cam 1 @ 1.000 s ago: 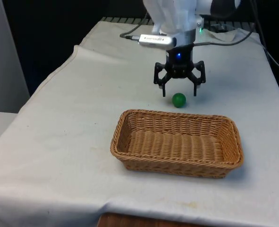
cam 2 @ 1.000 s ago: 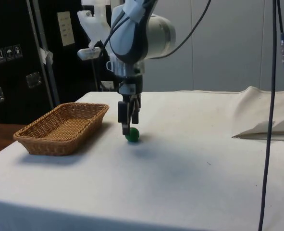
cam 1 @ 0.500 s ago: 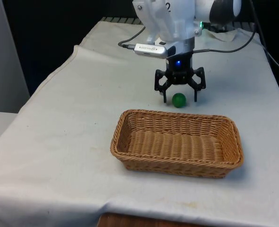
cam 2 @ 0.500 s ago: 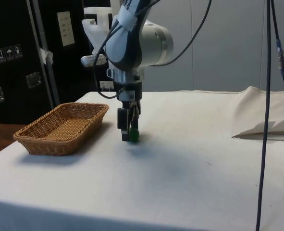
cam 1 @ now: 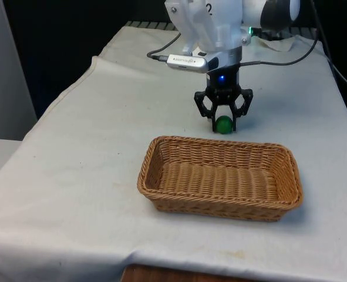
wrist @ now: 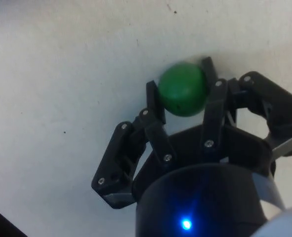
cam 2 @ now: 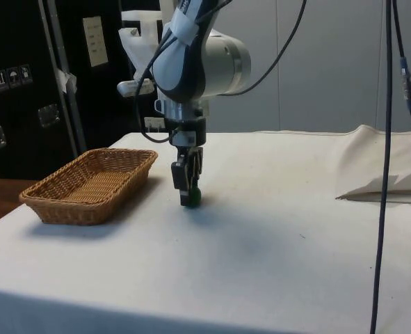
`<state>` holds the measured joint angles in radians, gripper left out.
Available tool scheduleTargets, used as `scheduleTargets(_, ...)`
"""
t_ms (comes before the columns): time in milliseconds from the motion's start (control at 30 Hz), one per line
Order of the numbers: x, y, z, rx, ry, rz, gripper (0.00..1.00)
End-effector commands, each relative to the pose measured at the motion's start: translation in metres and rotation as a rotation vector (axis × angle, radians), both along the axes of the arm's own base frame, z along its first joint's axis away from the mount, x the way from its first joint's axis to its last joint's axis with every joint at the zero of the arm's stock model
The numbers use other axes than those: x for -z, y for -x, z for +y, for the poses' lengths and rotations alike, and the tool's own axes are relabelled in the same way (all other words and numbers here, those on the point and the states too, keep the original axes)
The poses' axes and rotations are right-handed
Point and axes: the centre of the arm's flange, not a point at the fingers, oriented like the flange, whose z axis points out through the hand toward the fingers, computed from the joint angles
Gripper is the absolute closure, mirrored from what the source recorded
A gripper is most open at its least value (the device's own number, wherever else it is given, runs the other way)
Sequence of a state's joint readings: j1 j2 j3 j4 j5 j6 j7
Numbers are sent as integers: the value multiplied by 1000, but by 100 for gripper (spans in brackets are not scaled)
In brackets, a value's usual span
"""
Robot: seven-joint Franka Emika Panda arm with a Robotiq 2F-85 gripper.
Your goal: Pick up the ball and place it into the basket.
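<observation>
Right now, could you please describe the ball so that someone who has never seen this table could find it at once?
Start at the wicker basket on the white cloth. Just beyond its far rim, on the robot's side, the black gripper reaches down to the cloth. The ball sits between its fingers: small, round and green, the only brightly coloured thing there.

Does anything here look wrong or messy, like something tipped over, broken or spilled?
Nothing stands out. The wicker basket sits upright on the white cloth, nothing in it. The gripper is shut on the green ball down at the cloth, just beyond the basket. No spill or damage shows.
</observation>
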<state>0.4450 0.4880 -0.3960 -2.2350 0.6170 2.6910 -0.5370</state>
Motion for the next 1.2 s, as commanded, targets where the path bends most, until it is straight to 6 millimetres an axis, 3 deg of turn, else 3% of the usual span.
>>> scheduleTargets(0, 0, 0, 0, -1, 1, -1, 100)
scheduleTargets(167, 0, 0, 0, 0, 0, -1, 100)
scheduleTargets(1167, -98, -5, 0, 13, -47, -74, 100)
